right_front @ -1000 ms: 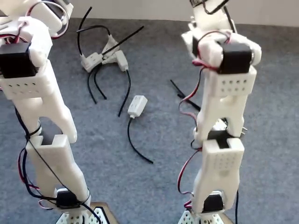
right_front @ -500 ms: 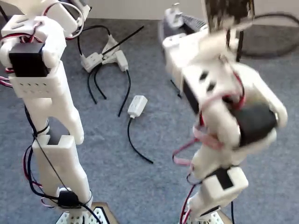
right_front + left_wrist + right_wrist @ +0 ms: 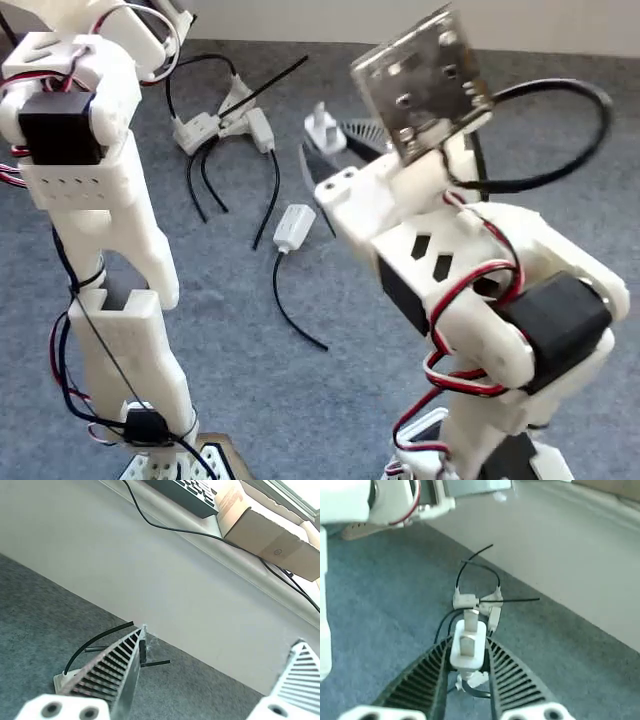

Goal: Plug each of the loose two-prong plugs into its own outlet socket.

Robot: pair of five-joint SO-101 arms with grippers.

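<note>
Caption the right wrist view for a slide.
Right gripper shut on a white plug over grey carpet, with a cluster of corded connectors beyond.

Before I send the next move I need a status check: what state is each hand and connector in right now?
Left hand: open, empty.
Right hand: shut on white plug, held above the carpet.
Lone white connector: lying on the carpet, cable attached, nothing mated to it.
Connector cluster: on the carpet, pieces touching; mated or not, cannot tell.
</note>
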